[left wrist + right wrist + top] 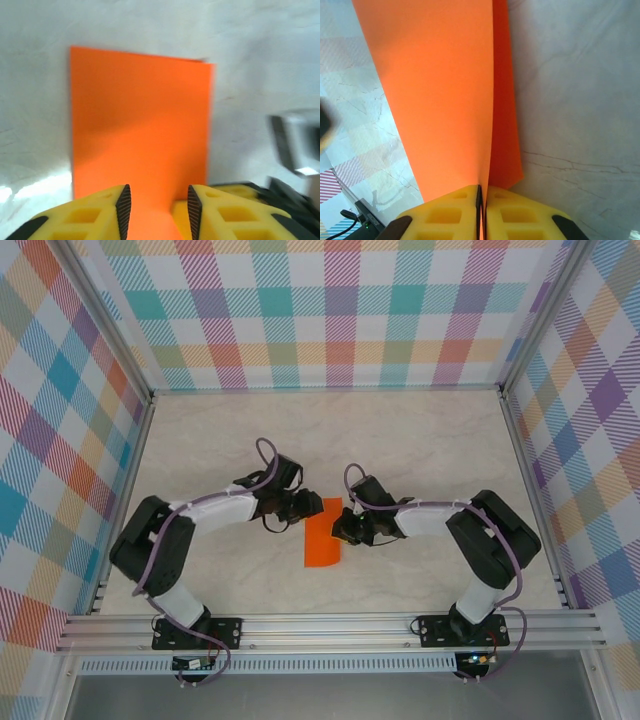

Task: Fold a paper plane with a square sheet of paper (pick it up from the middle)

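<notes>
We find the square sheet of paper folded to a narrow orange rectangle in the middle of the desk, its long axis running from the far side toward the arm bases, with a slight tilt. Both arms reach in to it from opposite sides.

The right gripper is pressed tight on the paper: in its wrist view we see the yellow fingers meet with orange layers pinched between them, one broad layer standing off to the left of the pinch and a narrower strip lying on the desk to the right. From above it sits at the sheet's right long edge, near mid-length.

The left gripper has its fingers parted with a clear gap between them. The sheet stretches straight ahead of it and runs under that gap, so we judge it grips nothing.

The right arm has the hold, so any next crease turns on the left gripper working along the long axis from the sheet's far left corner
</notes>
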Robot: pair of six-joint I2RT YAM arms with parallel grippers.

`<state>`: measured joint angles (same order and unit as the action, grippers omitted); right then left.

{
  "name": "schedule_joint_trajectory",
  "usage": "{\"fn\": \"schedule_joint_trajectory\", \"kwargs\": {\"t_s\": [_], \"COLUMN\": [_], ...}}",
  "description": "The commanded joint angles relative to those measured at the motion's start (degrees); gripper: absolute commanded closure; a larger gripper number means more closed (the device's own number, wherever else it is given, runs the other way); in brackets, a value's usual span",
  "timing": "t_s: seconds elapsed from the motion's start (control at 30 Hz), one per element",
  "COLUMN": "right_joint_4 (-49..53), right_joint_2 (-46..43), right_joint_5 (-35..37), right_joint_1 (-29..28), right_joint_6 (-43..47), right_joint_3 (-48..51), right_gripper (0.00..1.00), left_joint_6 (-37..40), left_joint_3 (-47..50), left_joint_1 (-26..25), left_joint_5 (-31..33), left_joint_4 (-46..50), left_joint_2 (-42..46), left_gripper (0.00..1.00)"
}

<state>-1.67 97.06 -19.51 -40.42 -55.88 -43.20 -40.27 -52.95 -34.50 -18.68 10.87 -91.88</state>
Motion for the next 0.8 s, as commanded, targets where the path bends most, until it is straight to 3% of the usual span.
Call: {"fn": "schedule_joint_trajectory", "kwargs": {"t_s": [0.0,0.13,0.27,0.37,0.43,0.57,0.77], "right_joint_4": [-1.8,2.35,5.74,7.47,8.27,9.33,10.78], "right_joint_2": [0.84,0.94,1.74,2.14,2.36,2.51,2.88], "right_joint_5": [-3.23,-3.88,-5.81,-6.3,-6.49,-6.45,-6.47], "right_joint_1": [0.07,0.13,0.08,0.08,0.04,0.08,0.08], "right_joint_6": [-2.56,-3.81,-3.54,-3.25,-3.11,-2.88,-2.48], "right_joint_3": [-1.46,-3.71,-5.81,-6.83,-7.3,-7.99,-8.83], "right_gripper": [0.9,0.9,0.9,0.9,0.9,0.89,0.89], "left_joint_6": [3.59,5.63,7.73,10.83,12.86,21.73,30.68], "left_joint_3": [3.42,10.35,21.28,30.38,33.41,32.96,28.81], "left_joint_1": [-0.68,-3.97,-11.61,-17.89,-20.96,-27.76,-34.94], "left_joint_5": [0.86,3.68,13.31,19.1,22.41,28.12,34.19], "left_joint_4": [1.05,-0.39,-5.84,-13.58,-14.5,-11.6,-12.46], "left_joint_2": [8.81,20.55,34.73,44.01,48.06,47.01,35.32], "left_gripper": [0.54,0.42,0.39,0.24,0.22,0.14,0.16]}}
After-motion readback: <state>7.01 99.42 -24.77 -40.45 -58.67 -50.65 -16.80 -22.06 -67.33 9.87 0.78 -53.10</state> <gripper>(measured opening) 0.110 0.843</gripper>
